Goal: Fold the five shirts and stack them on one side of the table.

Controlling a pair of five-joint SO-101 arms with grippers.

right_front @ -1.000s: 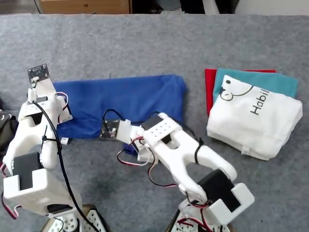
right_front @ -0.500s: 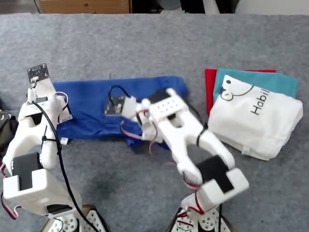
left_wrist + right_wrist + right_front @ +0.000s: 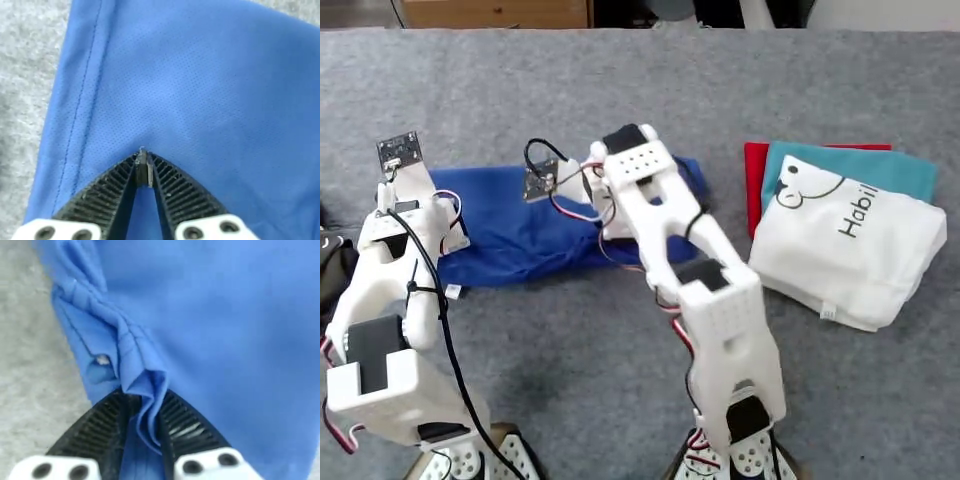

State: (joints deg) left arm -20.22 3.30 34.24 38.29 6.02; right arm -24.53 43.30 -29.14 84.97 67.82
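Taking the high view as a clock face, the white-plastic left arm (image 3: 380,300) rises from 8 o'clock on the grey felt-covered table (image 3: 620,80). The left gripper (image 3: 142,159) sits at 9 o'clock on the outer end of the blue mesh-knit shirt (image 3: 510,225), near its stitched hem. Its black ribbed jaws are clenched, the tips meeting on the cloth with faint creases running into them.

The shirt lies as a long band from 9 o'clock to just past centre, its near edge rumpled.

The white-plastic right arm (image 3: 710,310) stretches from 6 o'clock up to 12 o'clock of centre and lies over the shirt's inner end. The right gripper (image 3: 142,397) grasps a bunched, pleated fold of the blue cloth, which fills the gap between its jaws.

At 3 o'clock, well apart from the blue shirt, stands a stack: a folded white shirt with black print (image 3: 850,250) on top, a folded teal shirt (image 3: 890,168) under it, and a folded red shirt (image 3: 754,170) showing at the stack's 10 o'clock corner.
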